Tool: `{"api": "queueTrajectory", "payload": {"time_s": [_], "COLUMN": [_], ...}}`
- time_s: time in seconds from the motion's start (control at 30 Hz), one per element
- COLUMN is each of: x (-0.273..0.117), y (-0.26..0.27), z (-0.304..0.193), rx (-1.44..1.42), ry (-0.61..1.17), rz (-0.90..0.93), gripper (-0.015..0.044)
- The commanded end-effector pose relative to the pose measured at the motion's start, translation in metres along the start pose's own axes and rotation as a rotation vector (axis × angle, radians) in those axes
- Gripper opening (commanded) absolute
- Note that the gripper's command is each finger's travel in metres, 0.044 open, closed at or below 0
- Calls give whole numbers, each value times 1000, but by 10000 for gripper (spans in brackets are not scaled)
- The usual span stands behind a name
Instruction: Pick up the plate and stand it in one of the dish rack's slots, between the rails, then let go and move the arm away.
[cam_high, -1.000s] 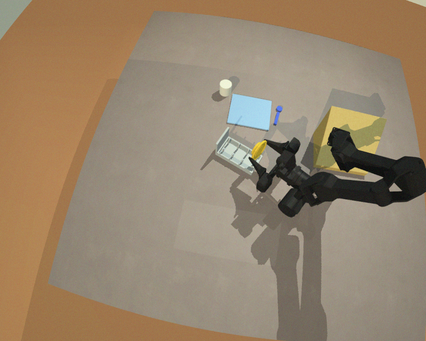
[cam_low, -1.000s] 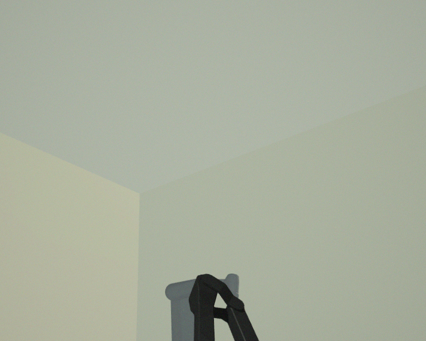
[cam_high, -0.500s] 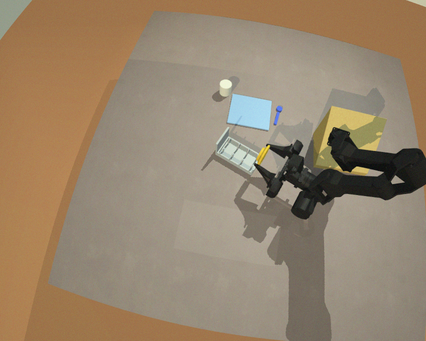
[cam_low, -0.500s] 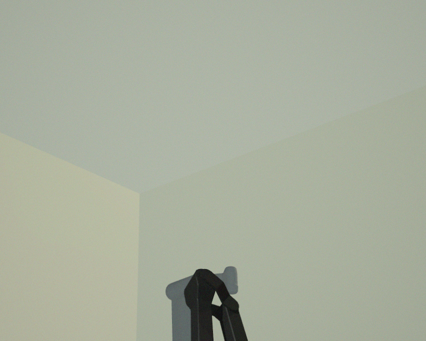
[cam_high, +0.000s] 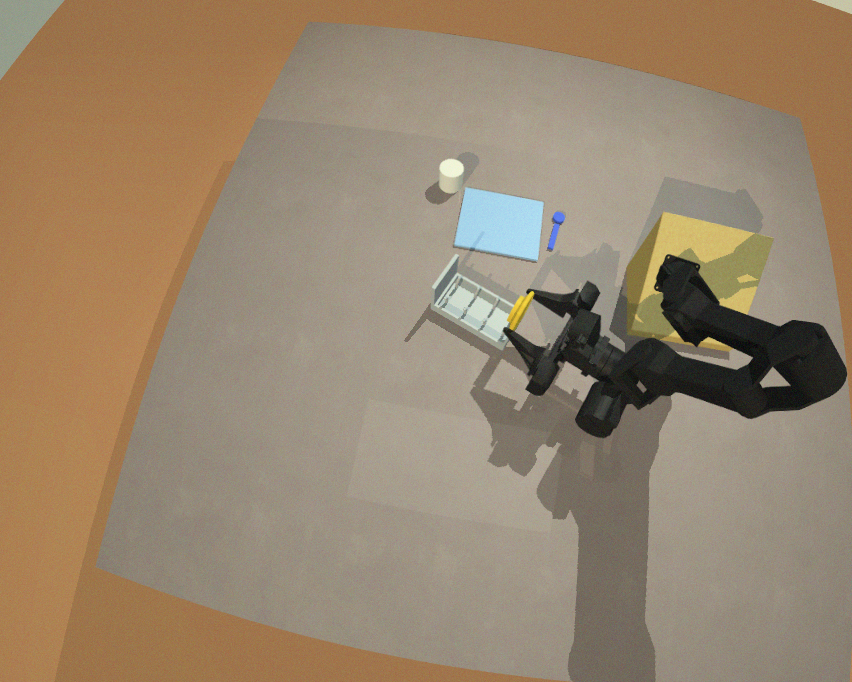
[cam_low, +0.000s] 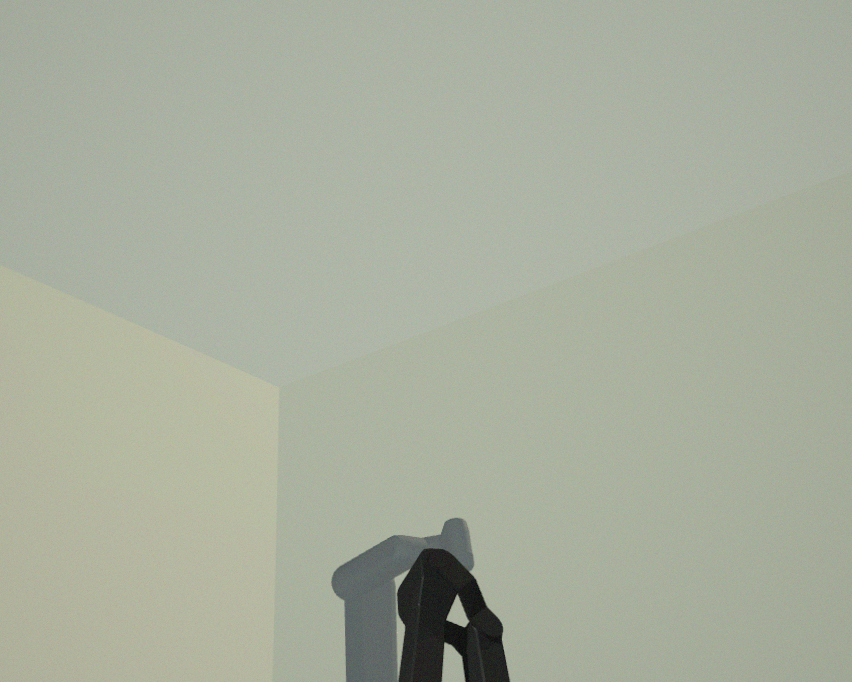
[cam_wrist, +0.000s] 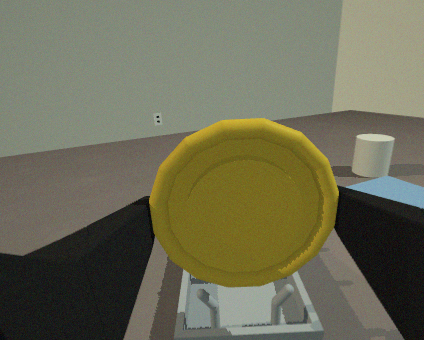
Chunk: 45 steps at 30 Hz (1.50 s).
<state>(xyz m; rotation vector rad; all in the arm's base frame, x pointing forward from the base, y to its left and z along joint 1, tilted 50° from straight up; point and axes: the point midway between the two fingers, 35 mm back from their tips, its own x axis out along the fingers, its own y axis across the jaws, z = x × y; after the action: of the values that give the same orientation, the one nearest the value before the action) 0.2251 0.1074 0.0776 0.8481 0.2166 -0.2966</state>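
Your black 2-fingered gripper pinches the round yellow plate by its rim.
Top: you have the plate on edge at the near end of the pale grey dish rack; slotting and release remain. Exterior: your black arm shows, with a grey shape behind it. Wrist: the plate faces you, upright, rack beyond and below.

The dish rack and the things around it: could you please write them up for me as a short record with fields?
plate: yellow, on edge, held by opposite sides of its rim
fingers: shut on the plate
dish rack: pale grey, plate not yet standing in a slot
flat board: light blue, beside the rack
cylinder: off-white, upright near a board corner
small tool: blue, beside the board
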Motion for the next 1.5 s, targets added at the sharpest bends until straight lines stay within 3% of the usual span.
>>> {"api": "queueTrajectory", "payload": {"time_s": [0.0, 0.7, 1.37, 1.47], "x": [3, 29, 29, 29], "y": [0, -2, -3, -3], "z": [-4, -16, -33, -33], "rx": [-4, 1, -6, -1], "ry": [1, 0, 9, 8], "rz": [-1, 0, -1, 0], "gripper": [0, 0, 0, 79]}}
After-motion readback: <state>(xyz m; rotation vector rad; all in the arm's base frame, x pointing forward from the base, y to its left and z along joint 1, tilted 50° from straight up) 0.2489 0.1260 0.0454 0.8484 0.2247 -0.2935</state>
